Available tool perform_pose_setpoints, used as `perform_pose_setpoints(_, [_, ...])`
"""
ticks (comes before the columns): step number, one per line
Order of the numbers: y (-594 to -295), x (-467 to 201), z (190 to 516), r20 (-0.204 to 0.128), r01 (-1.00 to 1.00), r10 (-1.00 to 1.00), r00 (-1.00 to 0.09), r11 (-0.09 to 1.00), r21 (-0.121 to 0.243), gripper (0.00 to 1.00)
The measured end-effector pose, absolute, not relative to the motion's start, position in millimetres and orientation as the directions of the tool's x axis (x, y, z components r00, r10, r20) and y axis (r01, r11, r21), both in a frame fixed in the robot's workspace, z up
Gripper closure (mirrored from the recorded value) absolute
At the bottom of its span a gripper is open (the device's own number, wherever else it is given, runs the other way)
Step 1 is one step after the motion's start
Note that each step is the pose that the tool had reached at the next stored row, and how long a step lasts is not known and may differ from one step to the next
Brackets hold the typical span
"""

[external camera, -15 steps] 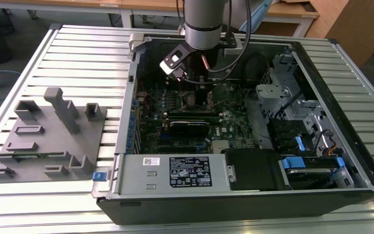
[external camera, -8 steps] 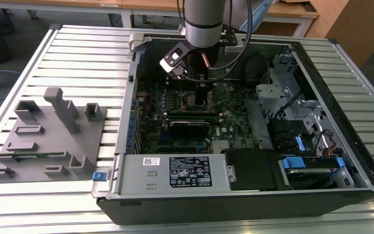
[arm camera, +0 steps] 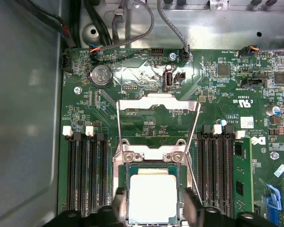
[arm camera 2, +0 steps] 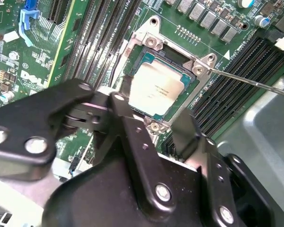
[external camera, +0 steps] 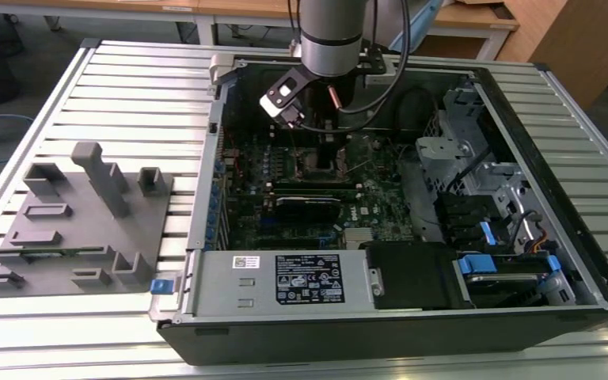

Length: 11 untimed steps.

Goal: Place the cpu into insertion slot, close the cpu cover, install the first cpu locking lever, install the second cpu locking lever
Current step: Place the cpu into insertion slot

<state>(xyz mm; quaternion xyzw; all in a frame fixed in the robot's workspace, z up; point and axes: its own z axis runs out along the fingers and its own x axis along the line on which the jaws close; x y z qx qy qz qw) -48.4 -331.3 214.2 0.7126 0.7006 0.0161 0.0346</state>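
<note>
The cpu, a silvery square chip, lies in the insertion slot on the green motherboard, and its pale top also faces the second wrist view. My gripper hangs low over it, open. Its black fingers stand just outside two opposite edges of the chip, with a small gap on each side. The cpu cover is swung back and lies open beyond the socket. A thin locking lever sticks out, unlatched. In the exterior view my gripper reaches down into the open computer case.
Black memory slots flank the socket on both sides. A coin battery and cables lie beyond the cover. A drive cage sits at the exterior view's right, a metal box at the front, a grey fixture on the table at the left.
</note>
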Motion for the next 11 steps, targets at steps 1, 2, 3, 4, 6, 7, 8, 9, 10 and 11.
perform_pose_setpoints(1, [-331.3, -48.4, 214.3, -0.025, 0.997, 1.0, 0.018, -0.016, 0.072, 0.41])
perform_pose_setpoints(2, [-331.3, -48.4, 214.3, -0.025, 0.997, 1.0, 0.018, -0.016, 0.072, 0.47])
perform_pose_setpoints(3, [-331.3, -48.4, 214.4, -0.025, 0.997, 1.0, 0.018, -0.016, 0.072, 0.53])
perform_pose_setpoints(4, [-331.3, -48.4, 214.5, -0.025, 0.997, 1.0, 0.018, -0.016, 0.072, 0.53])
perform_pose_setpoints(6, [-331.3, -48.4, 214.6, -0.025, 0.997, 1.0, 0.018, -0.016, 0.072, 0.64])
perform_pose_setpoints(7, [-331.3, -48.4, 214.7, -0.025, 0.997, 1.0, 0.018, -0.016, 0.072, 0.7])
perform_pose_setpoints(8, [-331.3, -48.4, 214.8, -0.025, 0.997, 1.0, 0.018, -0.016, 0.072, 0.7])
perform_pose_setpoints(9, [-331.3, -48.4, 214.8, -0.025, 0.997, 1.0, 0.018, -0.016, 0.072, 0.76])
perform_pose_setpoints(10, [-331.3, -48.4, 214.9, -0.025, 0.997, 1.0, 0.018, -0.016, 0.072, 0.82])
perform_pose_setpoints(11, [-331.3, -48.4, 215.0, -0.025, 0.997, 1.0, 0.018, -0.016, 0.072, 0.82])
